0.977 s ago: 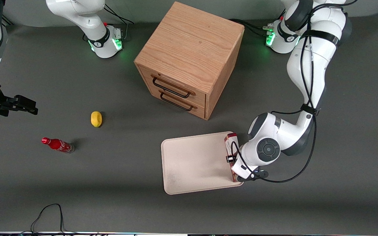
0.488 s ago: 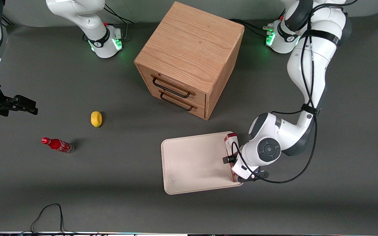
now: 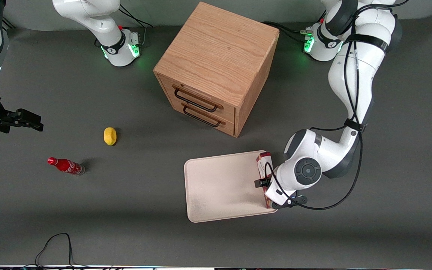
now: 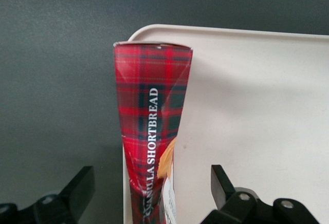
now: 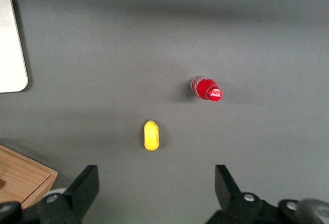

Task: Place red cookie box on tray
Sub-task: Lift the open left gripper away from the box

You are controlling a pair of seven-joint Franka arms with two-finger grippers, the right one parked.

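Observation:
The red cookie box (image 4: 151,106), a slim tartan carton with a cookie picture, rests on its narrow side on the off-white tray (image 4: 257,106), right along the rim at the working arm's end. In the front view only the box's end (image 3: 264,162) shows past the wrist, on the tray (image 3: 219,183). My gripper (image 4: 151,188) straddles the box and is open, with a clear gap between each black finger and the carton. Seen from the front, the gripper (image 3: 265,187) hangs over that tray edge, covering most of the box.
A wooden drawer cabinet (image 3: 216,67) stands farther from the front camera than the tray. Toward the parked arm's end lie a yellow lemon (image 3: 110,135) and a small red soda bottle (image 3: 66,165). A black cable (image 3: 54,245) loops at the table's near edge.
The gripper's fingers have spread apart and let go of the cookie box, which stays in place on the tray's edge. The arm has barely moved.

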